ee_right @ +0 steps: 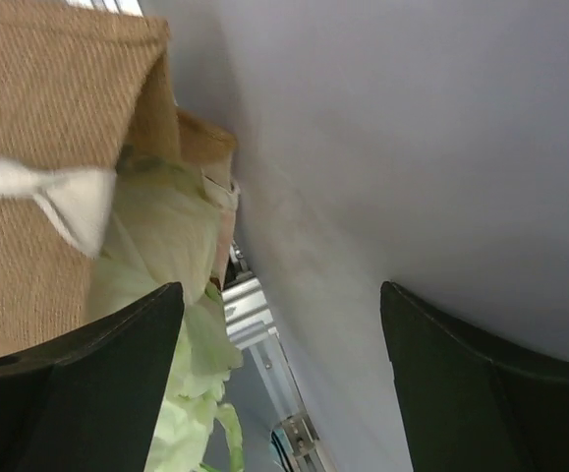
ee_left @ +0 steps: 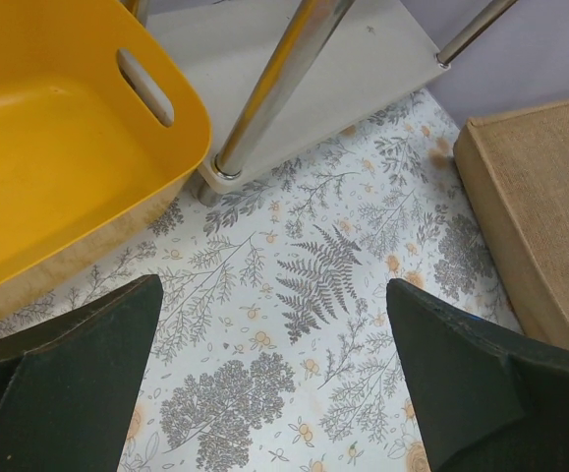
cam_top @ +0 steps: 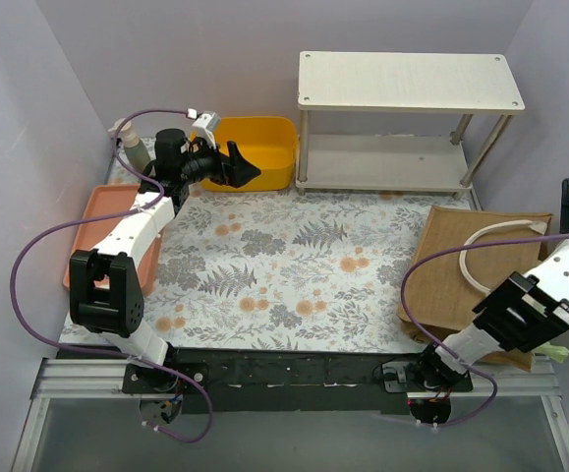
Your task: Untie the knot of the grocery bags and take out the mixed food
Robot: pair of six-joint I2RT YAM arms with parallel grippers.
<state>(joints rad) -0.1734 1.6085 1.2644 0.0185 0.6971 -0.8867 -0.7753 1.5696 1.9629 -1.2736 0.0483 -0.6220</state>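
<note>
At the far left an orange tray (cam_top: 97, 211) lies on the flowered cloth (cam_top: 284, 265), and a bottle (cam_top: 132, 147) stands behind it. The left gripper (cam_top: 243, 169) hangs just beside the yellow bin (cam_top: 264, 147); its jaws are wide apart with only the cloth between them. A white shelf (cam_top: 407, 84) stands at the back, right of the bin. The brown bag (cam_top: 456, 265) lies flat at the right side, its white rope handle (cam_top: 490, 246) on top. Green leaves stick out of the brown bag's open mouth, toward the right wall. The right gripper (ee_right: 279, 295) is near that wall, released, holding nothing.
</note>
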